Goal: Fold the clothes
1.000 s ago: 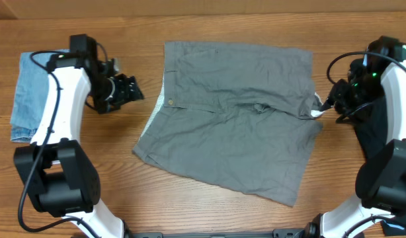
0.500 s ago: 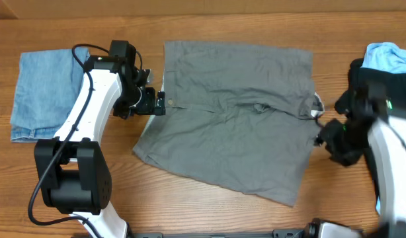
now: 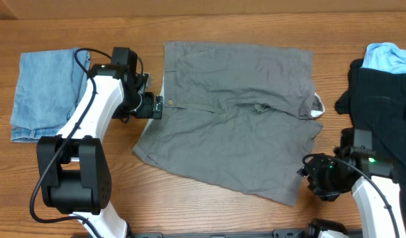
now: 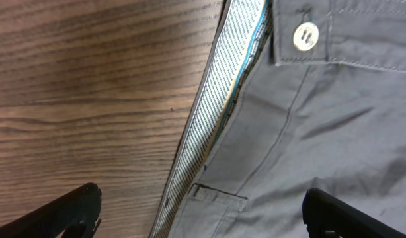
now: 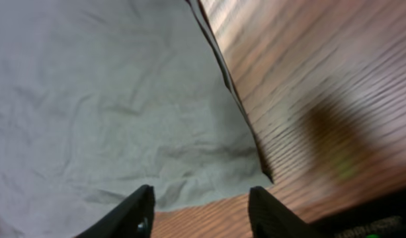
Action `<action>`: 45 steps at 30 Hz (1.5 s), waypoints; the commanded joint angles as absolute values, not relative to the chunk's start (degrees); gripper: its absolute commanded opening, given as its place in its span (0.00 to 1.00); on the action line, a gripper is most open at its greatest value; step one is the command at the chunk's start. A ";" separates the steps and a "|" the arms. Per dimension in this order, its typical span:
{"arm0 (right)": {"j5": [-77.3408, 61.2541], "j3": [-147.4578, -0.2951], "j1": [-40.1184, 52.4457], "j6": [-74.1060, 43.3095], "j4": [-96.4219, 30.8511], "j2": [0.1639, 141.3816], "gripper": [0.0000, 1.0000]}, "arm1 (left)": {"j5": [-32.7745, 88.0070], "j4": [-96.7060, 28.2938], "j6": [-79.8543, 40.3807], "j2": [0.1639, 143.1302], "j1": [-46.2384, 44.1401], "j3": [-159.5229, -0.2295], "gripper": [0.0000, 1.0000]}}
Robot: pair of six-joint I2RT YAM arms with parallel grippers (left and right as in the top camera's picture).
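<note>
The clothes, a pair of grey shorts (image 3: 236, 119), lie spread flat in the middle of the table, waistband to the left. My left gripper (image 3: 157, 106) stands wide open at the waistband edge. In the left wrist view the gripper (image 4: 203, 221) straddles the striped waistband lining (image 4: 223, 99), with the button (image 4: 305, 36) just ahead. My right gripper (image 3: 309, 177) hovers by the lower right leg corner. In the right wrist view this gripper (image 5: 200, 215) is open with nothing between its fingers, just short of the grey shorts' (image 5: 110, 99) hem corner.
A folded blue denim garment (image 3: 41, 92) lies at the far left. A black garment (image 3: 381, 112) with a light blue cloth (image 3: 390, 56) behind it is heaped at the right edge. Bare wooden table (image 3: 190, 205) runs along the front.
My left gripper came in from the left to the waistband and opened wide. My right arm swung from the shorts' right side down to their lower right corner.
</note>
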State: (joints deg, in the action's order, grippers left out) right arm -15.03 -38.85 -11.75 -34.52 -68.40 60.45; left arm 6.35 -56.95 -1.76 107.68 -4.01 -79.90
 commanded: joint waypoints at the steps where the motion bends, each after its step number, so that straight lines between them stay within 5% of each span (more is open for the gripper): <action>1: -15.64 -34.35 -11.25 -39.33 -65.67 61.23 0.52 | 5.54 -56.01 -3.31 107.53 -3.79 -78.67 1.00; 20: -17.34 -25.45 -11.25 -37.63 -56.18 71.94 0.48 | 5.56 -54.13 -3.44 107.53 -3.77 -78.48 1.00; 35: -18.28 -26.33 -11.25 -35.09 -54.87 73.03 0.04 | 5.93 -55.90 -6.50 107.53 -3.77 -78.48 1.00; 45: -18.11 -27.99 -11.25 -32.51 -56.71 73.03 0.04 | 5.78 -61.17 -8.60 107.53 -3.36 -78.76 1.00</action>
